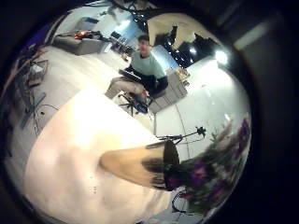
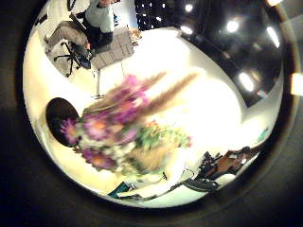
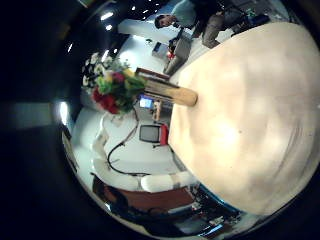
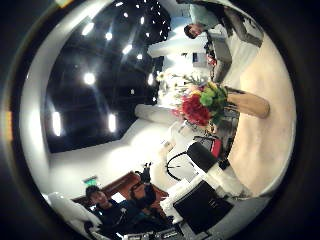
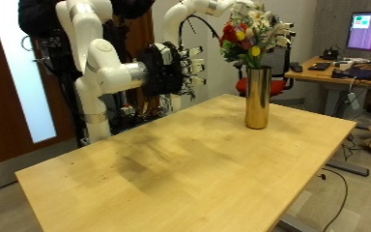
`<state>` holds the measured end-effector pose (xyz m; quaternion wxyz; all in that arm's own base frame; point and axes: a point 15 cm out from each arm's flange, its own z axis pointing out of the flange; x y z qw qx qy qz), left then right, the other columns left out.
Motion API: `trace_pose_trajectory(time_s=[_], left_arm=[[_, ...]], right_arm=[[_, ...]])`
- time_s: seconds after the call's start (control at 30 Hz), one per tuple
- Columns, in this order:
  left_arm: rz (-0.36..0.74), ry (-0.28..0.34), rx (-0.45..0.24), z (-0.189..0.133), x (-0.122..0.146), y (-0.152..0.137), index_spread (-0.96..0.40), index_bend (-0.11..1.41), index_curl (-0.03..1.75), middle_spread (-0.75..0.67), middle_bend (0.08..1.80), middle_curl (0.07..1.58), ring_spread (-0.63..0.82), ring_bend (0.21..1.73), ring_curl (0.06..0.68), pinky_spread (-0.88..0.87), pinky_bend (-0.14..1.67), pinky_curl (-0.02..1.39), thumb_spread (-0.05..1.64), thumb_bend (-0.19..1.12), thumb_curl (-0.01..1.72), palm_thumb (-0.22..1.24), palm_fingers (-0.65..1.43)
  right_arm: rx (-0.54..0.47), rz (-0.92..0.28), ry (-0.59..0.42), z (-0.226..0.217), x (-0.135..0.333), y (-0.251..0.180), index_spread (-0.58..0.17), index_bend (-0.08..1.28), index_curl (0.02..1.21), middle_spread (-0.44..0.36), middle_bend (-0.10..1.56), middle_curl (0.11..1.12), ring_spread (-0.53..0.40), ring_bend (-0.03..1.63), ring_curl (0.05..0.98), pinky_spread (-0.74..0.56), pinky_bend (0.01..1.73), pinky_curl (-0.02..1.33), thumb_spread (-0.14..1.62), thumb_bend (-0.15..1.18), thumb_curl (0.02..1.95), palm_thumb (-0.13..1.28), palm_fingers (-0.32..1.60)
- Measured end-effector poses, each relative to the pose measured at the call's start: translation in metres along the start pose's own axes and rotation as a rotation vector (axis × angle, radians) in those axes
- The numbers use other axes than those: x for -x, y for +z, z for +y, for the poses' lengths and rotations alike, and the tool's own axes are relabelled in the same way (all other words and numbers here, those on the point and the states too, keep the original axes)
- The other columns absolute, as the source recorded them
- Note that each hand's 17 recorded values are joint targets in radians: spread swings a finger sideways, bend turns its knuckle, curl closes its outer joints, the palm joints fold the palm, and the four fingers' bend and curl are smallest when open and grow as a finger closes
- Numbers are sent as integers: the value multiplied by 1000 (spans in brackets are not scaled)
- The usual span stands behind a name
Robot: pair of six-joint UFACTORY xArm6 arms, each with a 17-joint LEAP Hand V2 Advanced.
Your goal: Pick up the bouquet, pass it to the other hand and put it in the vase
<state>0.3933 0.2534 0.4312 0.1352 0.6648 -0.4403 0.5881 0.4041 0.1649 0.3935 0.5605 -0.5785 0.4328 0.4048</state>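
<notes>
Right hand [image 5: 176,66], seen from the outside view, hangs off to the side of the worktop [image 5: 173,164], well apart from the flowers. Its fingers are loosely spread and hold nothing. The bouquet [image 5: 250,34] stands upright in the tall golden vase [image 5: 256,97] at the far side of the worktop. My left arm reaches in above the blooms, but my left hand is hidden by them, so I cannot tell whether its fingers are apart or clamped on the stems. I judge this as the last step: the flowers are placed, and next the left hand needs to let go, if it is holding, and lift straight up without tipping the vase.

Left little-finger palm view: the vase [image 1: 135,166] and purple blooms [image 1: 210,168] sit close, confirming that hand is right at the bouquet.

Left thumb palm view: blossoms [image 2: 123,132] fill much of the picture; no fingers show.

Right little-finger palm view: vase [image 3: 170,95] and bouquet [image 3: 118,85] look small, by the worktop edge [image 3: 240,110].

Right thumb palm view: the same pair, bouquet [image 4: 200,105] and vase [image 4: 250,105], appear distant, a separation the left views cannot show.
</notes>
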Motion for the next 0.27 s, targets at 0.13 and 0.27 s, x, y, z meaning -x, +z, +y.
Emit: trace_pose_trajectory(time_s=[0.13, 0.27], left_arm=[[-29, 13, 23, 20, -5, -14, 216, 130, 155, 561, 158, 270, 576, 513, 201, 595, 292, 297, 733, -40, 350, 157, -128], [-68, 1, 75, 53, -5, -13, 212, 130, 157, 560, 163, 245, 586, 496, 200, 591, 280, 298, 733, -40, 344, 159, -120]], right_arm=[[15, -8, 0, 3, 0, 6, -265, 262, 384, 95, 154, 213, 175, 221, 264, 253, 251, 325, 992, -21, 499, 887, 91], [25, -10, -2, 5, 1, 8, -265, 261, 385, 95, 154, 212, 174, 223, 265, 253, 249, 326, 991, -22, 499, 887, 92]])
